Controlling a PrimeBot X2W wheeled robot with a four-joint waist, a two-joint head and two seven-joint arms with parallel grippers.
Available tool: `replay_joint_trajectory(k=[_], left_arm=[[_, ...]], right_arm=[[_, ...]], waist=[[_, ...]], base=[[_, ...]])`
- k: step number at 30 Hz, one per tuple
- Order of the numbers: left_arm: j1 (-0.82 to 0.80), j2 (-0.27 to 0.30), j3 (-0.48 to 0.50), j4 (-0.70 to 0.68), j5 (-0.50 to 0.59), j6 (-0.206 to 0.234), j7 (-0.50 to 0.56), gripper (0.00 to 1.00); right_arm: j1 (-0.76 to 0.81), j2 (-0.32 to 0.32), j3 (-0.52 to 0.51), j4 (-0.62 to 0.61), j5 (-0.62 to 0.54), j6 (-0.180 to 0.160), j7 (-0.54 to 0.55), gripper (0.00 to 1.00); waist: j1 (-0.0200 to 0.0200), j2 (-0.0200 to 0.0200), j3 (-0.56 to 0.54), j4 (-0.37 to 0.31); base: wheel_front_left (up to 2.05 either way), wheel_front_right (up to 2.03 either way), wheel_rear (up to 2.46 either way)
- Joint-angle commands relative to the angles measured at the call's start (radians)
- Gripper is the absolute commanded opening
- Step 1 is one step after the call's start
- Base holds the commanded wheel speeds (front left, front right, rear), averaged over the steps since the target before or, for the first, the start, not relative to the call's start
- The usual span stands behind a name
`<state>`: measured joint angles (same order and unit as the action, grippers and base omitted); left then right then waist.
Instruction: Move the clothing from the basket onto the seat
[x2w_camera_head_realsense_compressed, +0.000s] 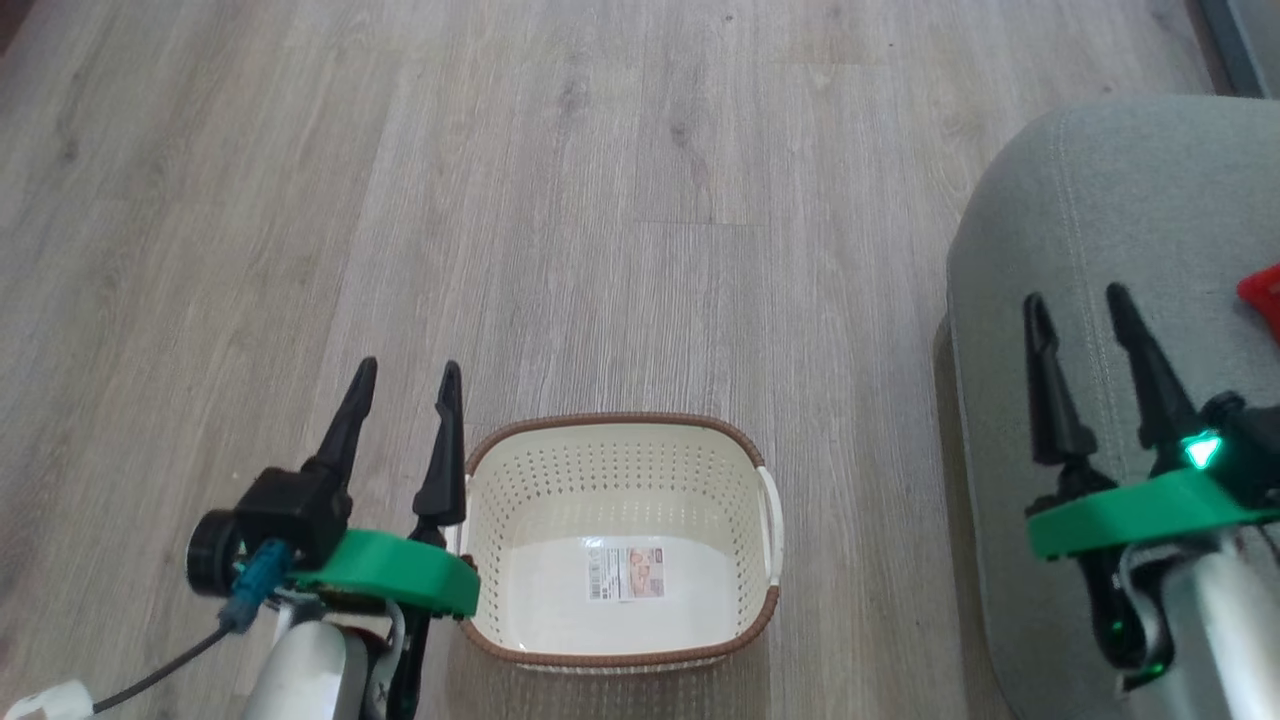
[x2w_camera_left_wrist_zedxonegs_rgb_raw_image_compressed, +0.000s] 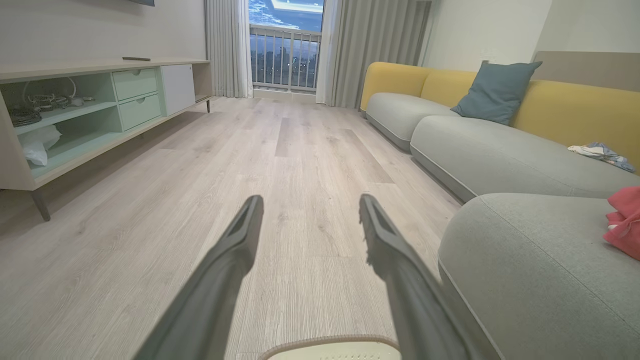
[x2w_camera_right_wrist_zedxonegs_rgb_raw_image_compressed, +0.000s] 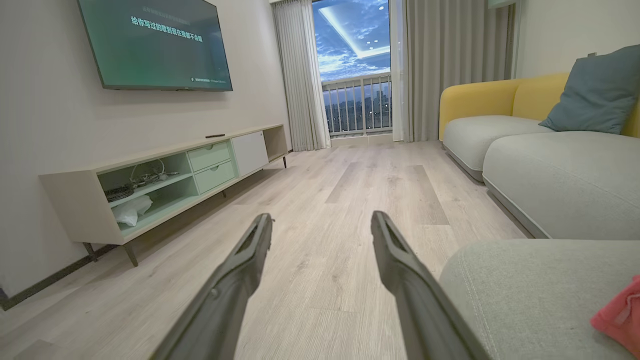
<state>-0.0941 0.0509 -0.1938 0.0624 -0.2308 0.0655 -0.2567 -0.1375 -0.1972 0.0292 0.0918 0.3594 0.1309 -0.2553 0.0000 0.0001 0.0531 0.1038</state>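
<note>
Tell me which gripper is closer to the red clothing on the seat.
Right. The right gripper hovers over the seat, just left of the clothing in the head view. The left gripper is left of the basket, over the floor.

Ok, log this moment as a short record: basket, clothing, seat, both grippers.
basket: upright on the floor, only a label inside
clothing: red piece lying on the seat, at the head view's right edge
seat: grey-green cushion, right of the basket
left gripper: open, empty, beside the basket's left rim
right gripper: open, empty, at the seat's edge
task: no clothing left in the basket
</note>
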Motion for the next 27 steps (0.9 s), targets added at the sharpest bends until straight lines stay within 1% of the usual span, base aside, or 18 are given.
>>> replay_joint_trajectory(k=[1,5,7,11,14,21,27], left_arm=[[-0.024,-0.001,0.031,-0.021,-0.002,0.007,-0.005,1.0],[-0.013,-0.001,0.015,0.007,0.009,0.012,-0.005,1.0],[-0.01,-0.001,-0.003,0.019,0.024,0.002,-0.005,1.0],[-0.002,-0.001,-0.013,0.043,0.001,-0.009,-0.005,1.0],[-0.005,-0.001,-0.028,0.061,0.008,-0.018,-0.005,1.0],[-0.008,-0.001,-0.031,0.063,0.009,0.003,-0.005,1.0],[-0.006,-0.001,-0.029,0.057,0.004,0.0,-0.005,1.0]], right_arm=[[-0.001,0.008,0.013,-0.036,-0.016,0.0,-0.006,1.0],[0.021,0.041,0.002,-0.04,-0.045,0.0,-0.006,1.0],[0.031,0.054,-0.004,-0.04,-0.054,0.0,-0.006,1.0],[0.05,0.066,-0.006,-0.035,-0.079,0.0,-0.006,1.0],[0.065,0.067,-0.012,-0.029,-0.088,0.0,-0.006,1.0],[0.07,0.069,-0.023,-0.028,-0.089,0.0,-0.006,1.0],[0.064,0.07,-0.018,-0.029,-0.094,0.0,-0.006,1.0]], waist=[[0.0,-0.0001,-0.001,0.001],[0.0,-0.0001,-0.001,0.0],[0.0,-0.0001,-0.001,-0.001],[0.0,-0.0001,-0.001,-0.004],[0.0,-0.0001,-0.002,-0.004],[0.0,-0.0001,-0.001,-0.009],[0.0,-0.0001,-0.002,-0.012]], base=[[0.0,0.0,0.0],[0.0,0.0,0.0],[0.0,0.0,0.0],[0.0,0.0,0.0],[0.0,0.0,0.0],[0.0,0.0,0.0],[0.0,0.0,0.0]])
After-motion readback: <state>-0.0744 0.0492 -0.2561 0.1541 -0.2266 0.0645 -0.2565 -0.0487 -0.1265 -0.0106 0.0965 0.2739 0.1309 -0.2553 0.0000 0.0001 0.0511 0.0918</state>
